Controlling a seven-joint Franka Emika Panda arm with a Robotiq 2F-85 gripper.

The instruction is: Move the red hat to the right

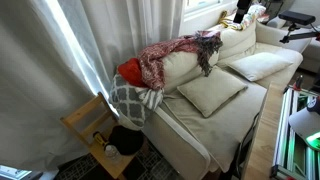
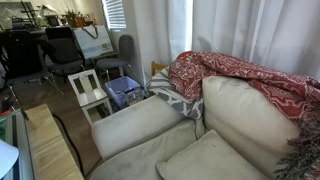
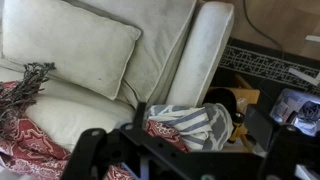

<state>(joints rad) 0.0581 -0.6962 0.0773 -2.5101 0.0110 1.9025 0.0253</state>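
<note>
The red hat (image 1: 127, 70) is a small bright red lump on the sofa's armrest end, between the red-and-white patterned blanket (image 1: 168, 55) and the grey-and-white checked cloth (image 1: 130, 97). In the wrist view the hat is hidden; only the checked cloth (image 3: 192, 124) and the blanket (image 3: 30, 135) show. My gripper (image 3: 188, 160) is a dark frame along the bottom of the wrist view, high above the armrest, with its fingers spread apart and nothing between them. Part of it shows at the top edge of the first exterior view; it does not show in the second.
The cream sofa (image 1: 190, 125) carries two cushions (image 1: 212, 92) (image 1: 262, 65). A wooden side chair (image 1: 92, 122) with dark items stands beside the armrest. A small white chair (image 2: 90, 92) and a blue box (image 2: 125, 90) stand on the floor. Curtains hang behind the sofa.
</note>
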